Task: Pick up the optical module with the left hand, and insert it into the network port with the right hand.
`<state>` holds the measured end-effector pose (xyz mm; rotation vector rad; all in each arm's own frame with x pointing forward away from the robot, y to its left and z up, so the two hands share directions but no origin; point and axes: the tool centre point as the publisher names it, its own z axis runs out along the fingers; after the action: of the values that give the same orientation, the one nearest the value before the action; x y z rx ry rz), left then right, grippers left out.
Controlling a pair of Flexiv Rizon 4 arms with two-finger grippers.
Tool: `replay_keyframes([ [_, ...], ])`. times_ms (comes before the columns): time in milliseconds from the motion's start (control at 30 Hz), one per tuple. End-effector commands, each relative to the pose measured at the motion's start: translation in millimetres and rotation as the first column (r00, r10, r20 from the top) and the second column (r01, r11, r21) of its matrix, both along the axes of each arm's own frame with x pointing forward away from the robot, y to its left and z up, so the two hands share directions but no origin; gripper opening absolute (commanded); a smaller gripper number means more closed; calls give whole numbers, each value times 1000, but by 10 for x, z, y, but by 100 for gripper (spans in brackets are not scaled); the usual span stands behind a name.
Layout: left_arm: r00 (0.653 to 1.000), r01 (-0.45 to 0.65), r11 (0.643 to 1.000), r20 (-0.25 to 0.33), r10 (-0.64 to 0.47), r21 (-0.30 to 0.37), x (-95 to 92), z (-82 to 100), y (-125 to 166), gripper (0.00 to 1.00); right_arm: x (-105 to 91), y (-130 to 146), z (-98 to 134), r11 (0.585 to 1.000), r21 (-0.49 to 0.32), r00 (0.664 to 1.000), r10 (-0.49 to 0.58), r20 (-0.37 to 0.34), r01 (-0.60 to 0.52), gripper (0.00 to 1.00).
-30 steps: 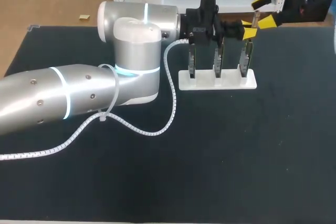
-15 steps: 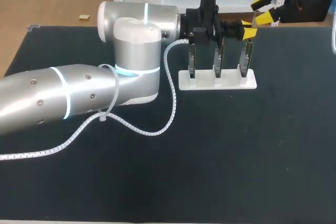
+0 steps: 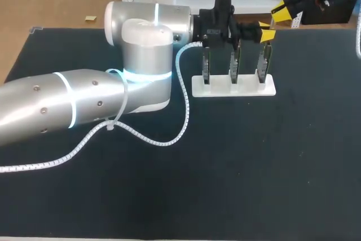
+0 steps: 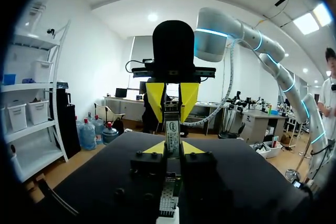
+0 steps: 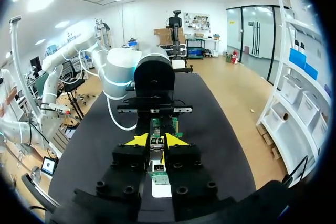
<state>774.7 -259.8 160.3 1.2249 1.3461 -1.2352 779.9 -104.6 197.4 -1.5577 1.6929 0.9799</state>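
The optical module [image 4: 171, 127], a slim metal stick with a label, is held at its near end by my left gripper [image 4: 172, 148], which is shut on it. My right gripper [image 4: 172, 97] faces it from ahead, its yellow fingers pressed on the module's far end from both sides. In the right wrist view the module [image 5: 156, 143] sits between the tips of my right gripper [image 5: 156, 140]. In the head view both the left gripper [image 3: 266, 31] and the right gripper [image 3: 281, 9] meet above the right end of the white stand [image 3: 248, 88], which carries three upright port boards [image 3: 233, 63].
My left arm [image 3: 141, 60] stretches across the left half of the black table [image 3: 254, 167], trailing a white coiled cable [image 3: 169, 136]. The stand's base [image 5: 161, 190] shows just under the right gripper.
My right gripper's yellow fingers have closed from wide apart onto the module's end. The left arm and the module it holds have not moved.
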Motion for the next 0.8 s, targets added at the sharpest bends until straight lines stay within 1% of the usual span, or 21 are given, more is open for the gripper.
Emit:
replay_keyframes([
  [33, 1000, 7, 1000, -1, -7, 2, 11, 6, -19, 0, 12, -2, -15, 1000, -2, 1000, -4, 4, 4, 0],
  [67, 1000, 7, 1000, -1, -7, 2, 11, 6, -19, 0, 11, -3, -15, 1000, -2, 1000, -5, 5, 5, 0],
  [100, 1000, 7, 1000, -1, -7, 2, 11, 6, -19, 20, 11, -4, -15, 1000, -2, 1000, -5, 5, 5, 0],
  [133, 1000, 7, 1000, -1, -7, 2, 11, 6, -19, 100, 10, -5, -15, 1000, -2, 1000, -6, 6, 6, 0],
  [467, 1000, 12, 1000, -2, -12, -4, -3, 14, 1, 100, -2, -11, -11, 1000, 3, 1000, -7, 10, 7, 0],
  [567, 1000, 15, 1000, -3, -15, 12, -23, 35, 22, 100, -6, -8, -9, 1000, 4, 1000, -6, 12, 6, 0],
  [667, 1000, 12, 999, 4, -12, 44, -31, 48, 50, 100, -9, -6, -7, 1000, 5, 1000, -7, 14, 7, 0],
  [800, 1000, -8, 993, 4, 8, 116, -30, 43, 109, 100, -12, -13, -5, 1000, 5, 1000, -10, 16, 9, 0],
])
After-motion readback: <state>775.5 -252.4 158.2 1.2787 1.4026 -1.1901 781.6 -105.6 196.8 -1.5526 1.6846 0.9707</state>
